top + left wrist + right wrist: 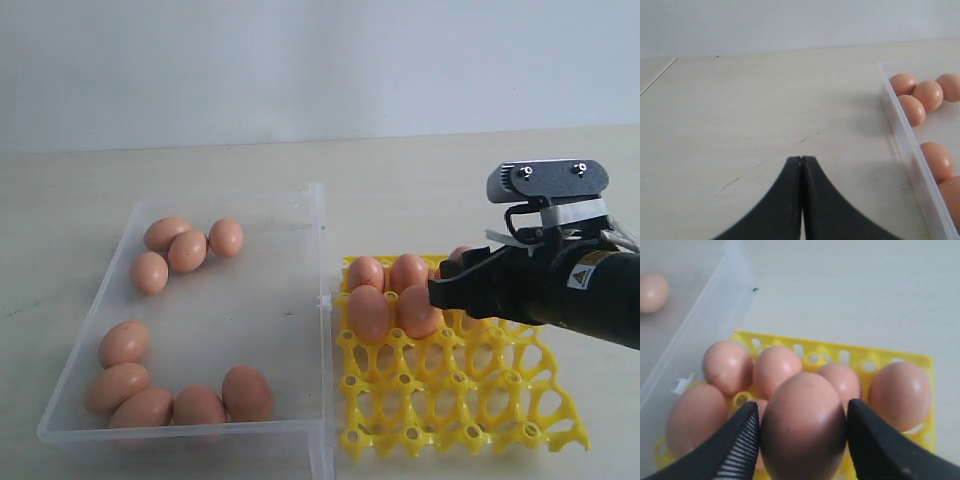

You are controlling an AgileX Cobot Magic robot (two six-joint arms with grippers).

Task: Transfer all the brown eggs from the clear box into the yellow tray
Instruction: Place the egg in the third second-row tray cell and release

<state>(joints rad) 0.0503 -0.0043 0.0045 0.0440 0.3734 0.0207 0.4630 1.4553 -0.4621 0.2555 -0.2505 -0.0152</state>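
The pale table (450, 170) carries the clear box (250, 320), whose long wall lies just beside the yellow tray (470, 400). The exterior view shows nine brown eggs (187, 250) in the box. Four cluster about level with the tray's far edge, and five lie level with its near half. That view also shows the right gripper (436, 292) reaching over the tray's far rows, where seated eggs (365, 272) fill several cups, but the dark arm hides the grip itself. The right wrist view settles it: the jaws are clamped on a held egg (802, 435) over the tray, with the seated ones beyond it. Only the left wrist view shows the left gripper (801, 167). Its jaws are pressed together above bare table, on the side of the box away from the tray.
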